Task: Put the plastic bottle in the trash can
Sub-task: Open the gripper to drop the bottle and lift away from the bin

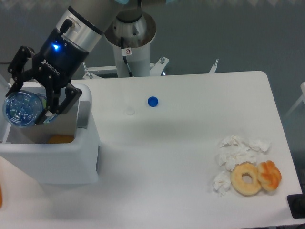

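Observation:
My gripper (25,107) is shut on the plastic bottle (21,109), a clear blue-tinted bottle whose dimpled round base faces the camera. It holds the bottle above the open top of the white trash can (57,155) at the table's left edge. The can's grey inside shows, with something orange (60,139) lying in it. The can's lid is hard to make out at the far left.
A tiny blue cap (152,101) and a small white disc (130,111) lie mid-table. Crumpled white tissues (236,155), a bagel-like ring (246,178) and an orange pastry (269,174) sit at the front right. The arm's base (131,43) stands behind the table.

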Tool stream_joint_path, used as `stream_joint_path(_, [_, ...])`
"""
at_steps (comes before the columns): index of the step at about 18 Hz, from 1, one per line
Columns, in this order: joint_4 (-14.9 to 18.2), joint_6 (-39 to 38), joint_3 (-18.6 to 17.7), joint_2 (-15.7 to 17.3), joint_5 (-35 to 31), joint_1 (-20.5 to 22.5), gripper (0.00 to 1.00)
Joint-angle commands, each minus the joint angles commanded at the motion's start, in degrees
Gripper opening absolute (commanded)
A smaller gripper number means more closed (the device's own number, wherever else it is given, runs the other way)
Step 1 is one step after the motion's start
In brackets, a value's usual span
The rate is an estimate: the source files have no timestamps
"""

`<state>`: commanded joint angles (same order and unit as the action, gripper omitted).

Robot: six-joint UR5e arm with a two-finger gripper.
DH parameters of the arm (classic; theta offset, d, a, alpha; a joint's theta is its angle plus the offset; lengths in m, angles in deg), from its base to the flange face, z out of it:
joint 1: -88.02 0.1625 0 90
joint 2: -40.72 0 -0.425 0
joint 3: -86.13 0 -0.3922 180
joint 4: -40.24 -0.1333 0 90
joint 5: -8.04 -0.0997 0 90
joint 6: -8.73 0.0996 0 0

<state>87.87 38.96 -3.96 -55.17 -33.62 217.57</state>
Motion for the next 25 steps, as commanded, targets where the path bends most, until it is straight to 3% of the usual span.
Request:
stream_joint_path(4, [0.0,0.0,-0.2,0.0,0.0,0.0,0.95])
stream_joint_path(15, [0.2,0.1,-0.3,-0.4,-1.0,1.7,1.0])
stream_joint_path(18, [0.2,1.0,0.4,-1.1,-7.7,4.3,1.0])
stream_joint_path(21, [0.4,7.9,1.1,-1.2,-18.7,5.0,1.0])
stream_joint_path(25, [0.5,12.6,1.2,-1.3,-28.2,5.6,1.0])
